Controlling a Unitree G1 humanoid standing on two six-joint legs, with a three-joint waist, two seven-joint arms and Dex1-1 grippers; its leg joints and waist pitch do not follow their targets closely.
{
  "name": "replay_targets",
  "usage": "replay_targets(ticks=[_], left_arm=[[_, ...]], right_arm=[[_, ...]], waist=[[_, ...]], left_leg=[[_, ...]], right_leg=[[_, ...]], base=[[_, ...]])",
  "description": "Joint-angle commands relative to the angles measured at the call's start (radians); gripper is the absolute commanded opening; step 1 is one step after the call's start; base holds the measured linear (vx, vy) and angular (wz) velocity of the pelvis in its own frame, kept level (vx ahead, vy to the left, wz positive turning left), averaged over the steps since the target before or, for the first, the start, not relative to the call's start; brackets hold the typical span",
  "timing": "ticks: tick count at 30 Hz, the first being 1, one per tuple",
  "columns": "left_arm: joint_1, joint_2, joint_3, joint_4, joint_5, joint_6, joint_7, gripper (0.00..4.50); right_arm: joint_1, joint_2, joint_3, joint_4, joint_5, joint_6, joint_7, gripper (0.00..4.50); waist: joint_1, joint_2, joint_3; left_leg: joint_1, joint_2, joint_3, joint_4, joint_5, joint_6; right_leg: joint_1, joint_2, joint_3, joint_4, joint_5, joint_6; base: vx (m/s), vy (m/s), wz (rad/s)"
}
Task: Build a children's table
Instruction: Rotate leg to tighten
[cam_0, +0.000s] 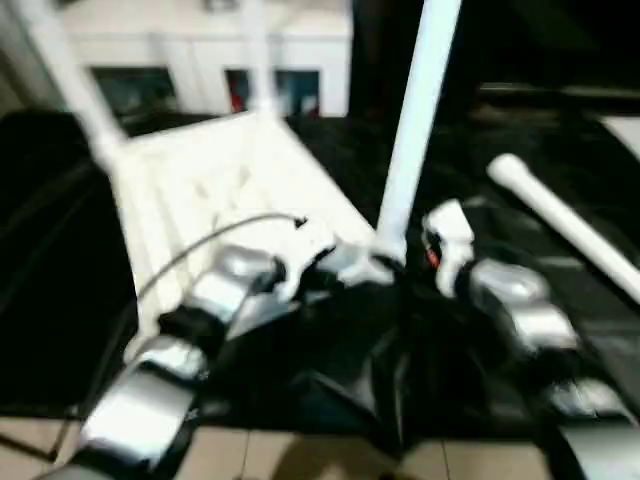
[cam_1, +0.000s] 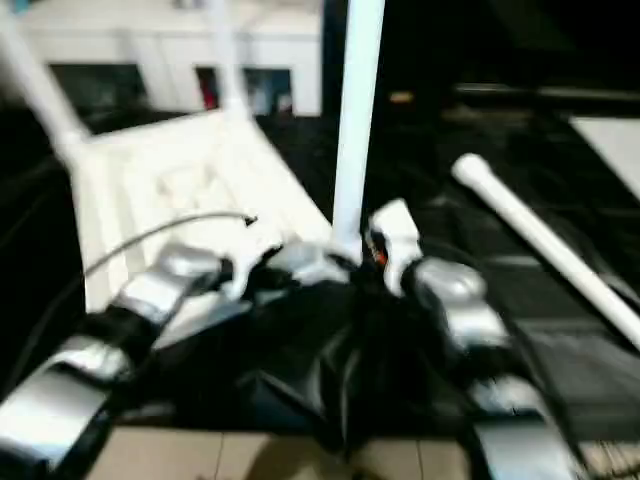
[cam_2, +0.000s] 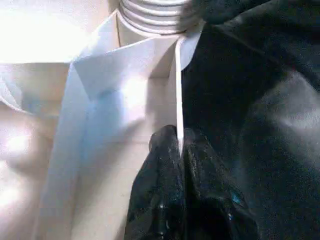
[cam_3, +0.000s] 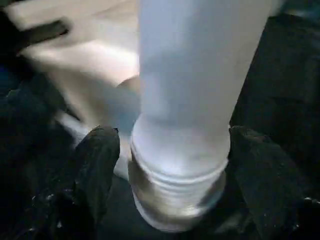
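The white tabletop (cam_0: 215, 190) lies upside down on the black cloth (cam_0: 60, 260), ribbed underside up, and two legs already stand in its far corners: one at the far left (cam_0: 70, 85) leaning outward, one further back (cam_0: 258, 60) in front of the white cabinet (cam_0: 190, 50). Down at the near corner, a third leg (cam_0: 415, 130) stands close to upright, its foot right at the corner socket where both arms meet. The left gripper (cam_2: 180, 150) is clamped on the thin white edge wall of the tabletop, one black finger (cam_2: 155, 195) on each side of the rim, with the ribbed end of that third leg just beyond (seen clearly in the left wrist view). The right gripper (cam_3: 172, 165) sits around the base of the upright leg with its fingers (cam_3: 97, 165) spread wide on either side of the ribbed collar, a gap showing between pads and tube, so it is released rather than squeezing. The fourth leg (cam_0: 565, 230) lies loose on the cloth well off to the right, its rounded end pointing toward the middle. A thin grey cable (cam_0: 200, 245) arcs over the tabletop to the left forearm.
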Motion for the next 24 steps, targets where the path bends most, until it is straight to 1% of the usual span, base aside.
replay_targets(ticks=[1,2,3,4,5,6,7,8,9,10,12,13,14,15,18,19,20,22,23,24], left_arm=[[0.012,0.011,-0.015,-0.04,-0.021,-0.016,-0.045,0.0],[0.027,0.03,-0.022,-0.076,-0.034,-0.009,-0.091,0.0],[0.03,0.034,-0.023,-0.085,-0.038,-0.006,-0.102,0.0],[0.041,0.046,-0.028,-0.107,-0.043,-0.018,-0.13,0.0],[0.047,0.053,-0.032,-0.122,-0.047,-0.022,-0.147,0.0],[0.068,0.076,-0.041,-0.167,-0.06,-0.022,-0.195,0.0],[0.085,0.094,-0.048,-0.207,-0.067,-0.019,-0.232,0.0],[0.094,0.103,-0.05,-0.228,-0.068,-0.015,-0.245,0.0],[0.095,0.104,-0.05,-0.23,-0.069,-0.014,-0.246,0.0],[0.106,0.112,-0.052,-0.255,-0.072,-0.013,-0.26,0.0],[0.117,0.118,-0.052,-0.278,-0.076,-0.017,-0.277,0.0],[0.121,0.119,-0.051,-0.285,-0.077,-0.019,-0.28,0.0],[0.123,0.119,-0.051,-0.29,-0.077,-0.02,-0.281,0.0],[0.128,0.122,-0.052,-0.302,-0.078,-0.016,-0.28,0.0],[0.133,0.126,-0.053,-0.315,-0.077,-0.009,-0.274,0.0],[0.133,0.127,-0.054,-0.315,-0.077,-0.008,-0.272,0.0],[0.137,0.13,-0.054,-0.325,-0.078,-0.002,-0.272,0.0],[0.141,0.133,-0.054,-0.336,-0.079,0.004,-0.274,0.0],[0.143,0.135,-0.053,-0.34,-0.077,0.006,-0.273,0.0],[0.144,0.135,-0.052,-0.342,-0.075,0.008,-0.272,0.0]], right_arm=[[0.019,-0.003,0.025,-0.051,-0.002,-0.009,0.039,3.63],[0.034,-0.013,0.026,-0.086,0.012,0.001,0.061,3.63],[0.038,-0.015,0.026,-0.094,0.015,0.004,0.067,3.63],[0.046,-0.021,0.03,-0.114,0.018,0.007,0.076,3.63],[0.05,-0.024,0.032,-0.123,0.018,0.006,0.081,3.63],[0.061,-0.035,0.041,-0.145,0.017,0.002,0.097,3.63],[0.07,-0.044,0.048,-0.166,0.017,0.005,0.112,3.63],[0.076,-0.049,0.052,-0.178,0.019,0.006,0.126,3.63],[0.077,-0.05,0.052,-0.179,0.019,0.006,0.127,3.63],[0.084,-0.056,0.058,-0.196,0.023,0.005,0.145,3.63],[0.097,-0.061,0.066,-0.224,0.028,0.01,0.166,3.63],[0.102,-0.062,0.07,-0.237,0.03,0.013,0.175,3.63],[0.108,-0.063,0.076,-0.249,0.033,0.016,0.187,3.63],[0.117,-0.064,0.081,-0.267,0.033,0.022,0.199,3.63],[0.128,-0.067,0.087,-0.286,0.03,0.025,0.209,3.63],[0.13,-0.068,0.089,-0.286,0.031,0.025,0.212,3.63],[0.133,-0.073,0.093,-0.288,0.033,0.027,0.218,3.63],[0.135,-0.077,0.096,-0.29,0.033,0.028,0.22,3.63],[0.135,-0.079,0.097,-0.291,0.033,0.031,0.222,3.47],[0.136,-0.08,0.097,-0.293,0.034,0.034,0.223,3.36]], waist=[[0.003,-0.005,-0.066],[0.005,-0.007,-0.069],[0.005,-0.006,-0.071],[0.008,-0.001,-0.071],[0.007,-0.006,-0.072],[0.011,0.002,-0.074],[0.012,0.005,-0.075],[0.013,0.007,-0.074],[0.015,0.005,-0.074],[0.018,0.008,-0.073],[0.024,0.007,-0.068],[0.026,0.007,-0.067],[0.027,0.009,-0.065],[0.028,0.008,-0.064],[0.028,0.005,-0.063],[0.028,0.004,-0.063],[0.029,0.006,-0.063],[0.027,0.005,-0.064],[0.027,0.004,-0.064],[0.027,0.005,-0.067]], left_leg=[[-0.001,0.012,0.012,-0.057,-0.125,0.108],[0.0,0.012,0.011,-0.056,-0.111,0.11],[-0.002,0.01,0.013,-0.05,-0.073,0.124],[-0.001,0.009,0.013,-0.049,-0.064,0.132],[-0.003,0.007,0.016,-0.046,-0.068,0.135],[0.002,0.008,0.015,-0.045,-0.072,0.139],[0.002,0.009,0.016,-0.043,-0.066,0.145],[0.003,0.01,0.016,-0.043,-0.065,0.145],[0.004,0.01,0.017,-0.042,-0.067,0.148],[0.006,0.01,0.018,-0.043,-0.077,0.148],[0.007,0.012,0.018,-0.047,-0.129,0.122],[0.008,0.012,0.019,-0.049,-0.143,0.114],[0.009,0.014,0.018,-0.052,-0.167,0.101],[0.009,0.013,0.017,-0.054,-0.189,0.088],[0.007,0.012,0.015,-0.056,-0.205,0.071],[0.006,0.011,0.015,-0.056,-0.207,0.069],[0.008,0.011,0.015,-0.055,-0.204,0.066],[0.006,0.011,0.014,-0.054,-0.193,0.067],[0.004,0.009,0.014,-0.053,-0.18,0.071],[0.004,0.008,0.014,-0.051,-0.162,0.074]], right_leg=[[0.058,-0.019,0.019,-0.042,-0.161,-0.259],[0.06,-0.019,0.02,-0.038,-0.126,-0.265],[0.061,-0.014,0.02,-0.029,-0.049,-0.284],[0.061,-0.012,0.02,-0.024,0.001,-0.302],[0.062,-0.01,0.021,-0.022,0.02,-0.306],[0.061,-0.01,0.021,-0.018,0.044,-0.314],[0.061,-0.01,0.02,-0.016,0.065,-0.319],[0.061,-0.01,0.02,-0.017,0.07,-0.32],[0.061,-0.008,0.02,-0.016,0.077,-0.321],[0.059,-0.008,0.02,-0.017,0.065,-0.32],[0.059,-0.01,0.021,-0.022,-0.008,-0.308],[0.059,-0.01,0.022,-0.024,-0.03,-0.303],[0.058,-0.011,0.023,-0.026,-0.067,-0.293],[0.058,-0.011,0.023,-0.029,-0.099,-0.282],[0.058,-0.012,0.025,-0.032,-0.146,-0.26],[0.058,-0.012,0.025,-0.032,-0.154,-0.256],[0.056,-0.011,0.026,-0.033,-0.16,-0.252],[0.058,-0.011,0.026,-0.03,-0.149,-0.254],[0.059,-0.011,0.026,-0.03,-0.139,-0.254],[0.06,-0.01,0.025,-0.027,-0.122,-0.256]], base=[[0.063,0.005,-0.03],[0.063,0.005,-0.03],[0.061,0.002,-0.04],[0.0,0.0,0.0],[0.0,0.0,0.0],[0.0,0.0,0.0],[0.0,0.0,0.0],[0.0,0.0,0.0],[0.0,0.0,0.0],[0.0,0.0,0.0],[0.0,0.0,0.0],[0.0,0.0,0.0],[0.0,0.0,0.0],[0.0,0.0,0.0],[0.0,0.0,0.0],[0.0,0.0,0.0],[0.0,0.0,0.0],[0.0,0.0,0.0],[0.0,0.0,0.0],[0.0,0.0,0.0]])
